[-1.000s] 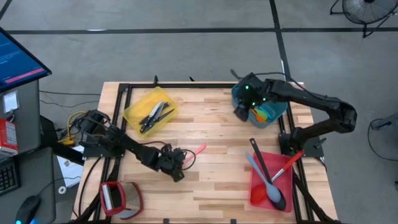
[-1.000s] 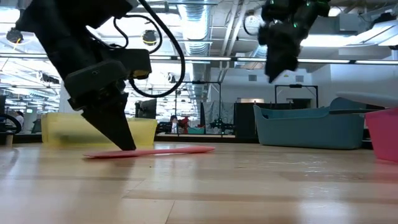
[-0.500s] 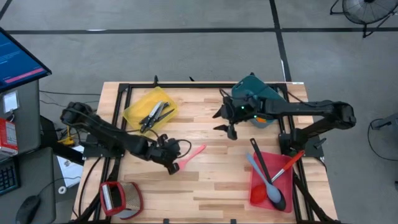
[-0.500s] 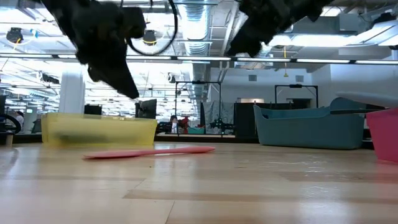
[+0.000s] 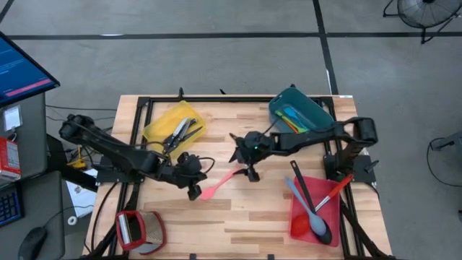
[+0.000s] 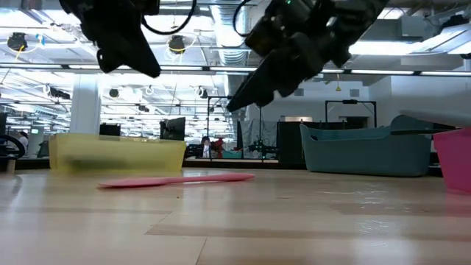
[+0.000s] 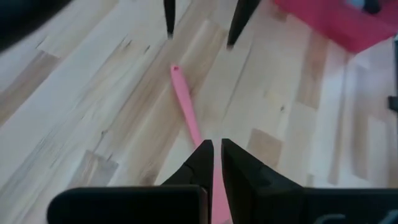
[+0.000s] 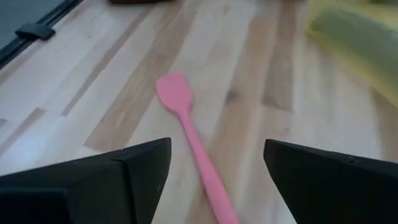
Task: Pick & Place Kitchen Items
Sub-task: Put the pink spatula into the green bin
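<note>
The right gripper (image 5: 244, 156), fingers spread wide and empty, has been swung from the teal bin (image 5: 315, 108) over to the pink spatula (image 5: 219, 182). The left gripper (image 5: 193, 189), nearly closed and empty, is lifted off the spatula's blade end. The yellow bin (image 5: 157, 123) sits behind; nothing blocks it.

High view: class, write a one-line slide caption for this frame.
Right gripper hangs open above the pink spatula lying flat on the wooden table, left gripper shut beside its blade.
</note>
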`<state>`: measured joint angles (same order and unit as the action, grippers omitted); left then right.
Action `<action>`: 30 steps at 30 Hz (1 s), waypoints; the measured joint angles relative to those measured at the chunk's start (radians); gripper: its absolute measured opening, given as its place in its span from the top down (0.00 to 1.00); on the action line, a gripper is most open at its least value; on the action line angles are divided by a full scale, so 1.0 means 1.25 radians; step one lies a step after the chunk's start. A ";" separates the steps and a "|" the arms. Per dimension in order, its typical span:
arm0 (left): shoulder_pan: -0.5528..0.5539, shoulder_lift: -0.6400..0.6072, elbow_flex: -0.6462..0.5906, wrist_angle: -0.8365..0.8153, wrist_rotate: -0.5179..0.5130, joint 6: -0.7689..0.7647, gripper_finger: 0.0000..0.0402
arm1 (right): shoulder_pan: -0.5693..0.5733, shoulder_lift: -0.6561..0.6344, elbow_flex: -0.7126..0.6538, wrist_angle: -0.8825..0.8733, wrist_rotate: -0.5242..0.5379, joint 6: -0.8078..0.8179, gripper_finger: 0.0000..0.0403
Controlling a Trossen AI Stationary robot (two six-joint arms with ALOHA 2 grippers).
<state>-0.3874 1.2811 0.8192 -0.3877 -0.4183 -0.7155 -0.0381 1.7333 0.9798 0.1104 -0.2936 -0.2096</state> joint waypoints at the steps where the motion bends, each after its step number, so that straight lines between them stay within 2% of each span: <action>1: 0.000 -0.006 0.000 0.001 0.000 0.000 0.96 | 0.000 0.015 0.000 0.016 -0.007 0.000 0.37; 7: -0.006 -0.040 0.001 0.000 0.001 -0.006 0.96 | -0.002 0.100 0.001 0.139 -0.046 -0.003 0.37; 16: -0.006 -0.046 0.001 -0.002 0.001 -0.006 0.96 | -0.009 0.200 0.001 0.156 -0.082 -0.003 0.37; 24: -0.006 -0.046 0.001 -0.003 0.003 -0.005 0.96 | -0.051 0.280 0.004 0.173 -0.103 0.001 0.37; 27: -0.006 -0.046 0.001 -0.005 0.003 -0.005 0.96 | -0.063 0.300 0.001 0.184 -0.107 0.005 0.43; 30: -0.006 -0.046 0.002 -0.008 0.008 -0.005 0.96 | -0.065 0.313 -0.005 0.202 -0.105 -0.006 0.55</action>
<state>-0.3950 1.2240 0.8211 -0.3971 -0.4085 -0.7223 -0.1196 2.1242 0.9737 0.3635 -0.4250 -0.2170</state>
